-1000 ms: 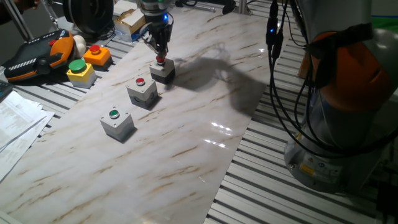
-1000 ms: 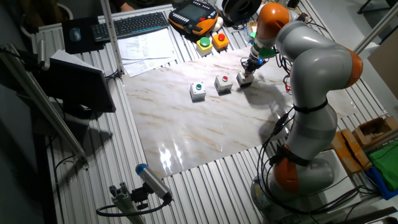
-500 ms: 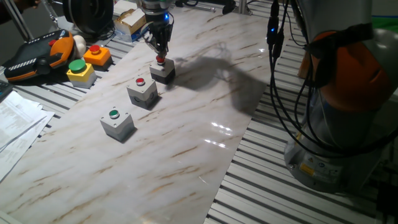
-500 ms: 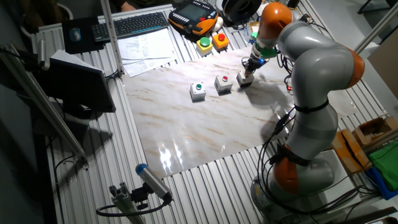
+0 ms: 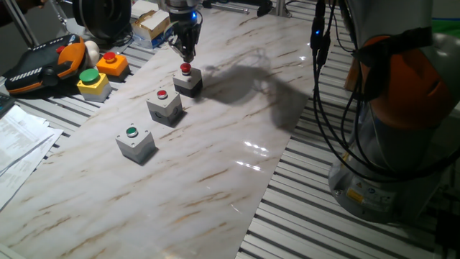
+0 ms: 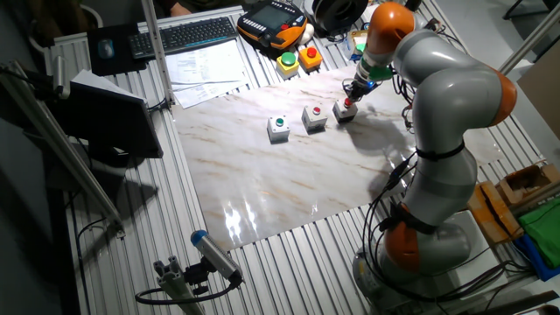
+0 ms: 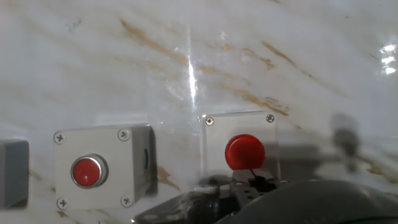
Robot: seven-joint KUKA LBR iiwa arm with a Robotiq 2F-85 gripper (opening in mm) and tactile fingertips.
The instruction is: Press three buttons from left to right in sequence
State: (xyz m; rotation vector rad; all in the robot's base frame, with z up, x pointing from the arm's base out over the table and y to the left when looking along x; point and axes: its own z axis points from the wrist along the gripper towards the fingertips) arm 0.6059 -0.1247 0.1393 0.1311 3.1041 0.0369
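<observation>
Claw (image 5: 186, 55) poised just above the red-button box at the far end of the row (image 5: 187, 80), tips clear of the red cap (image 7: 244, 151), a sliver of air between. Fingers shut: tips merged into one dark point in both fixed views, only a blurred dark mass at the bottom edge of the hand view. Also seen from the other side, claw (image 6: 353, 90) over that same box (image 6: 344, 109).

Outward along the row: middle box with a red button (image 5: 164, 106), then the box with a green button (image 5: 136, 142), each well apart from its neighbour, all three upright on the marble-patterned board (image 5: 215, 165). Same pair from the other side: middle box (image 6: 314, 116), green-button box (image 6: 279, 128).

Broad bare board on the arm's side of the row. Off the board's edge, on slatted metal, a yellow box with a big green button (image 5: 93, 81) beside an orange box with a red button (image 5: 112, 64). Papers (image 5: 18, 144) further out.
</observation>
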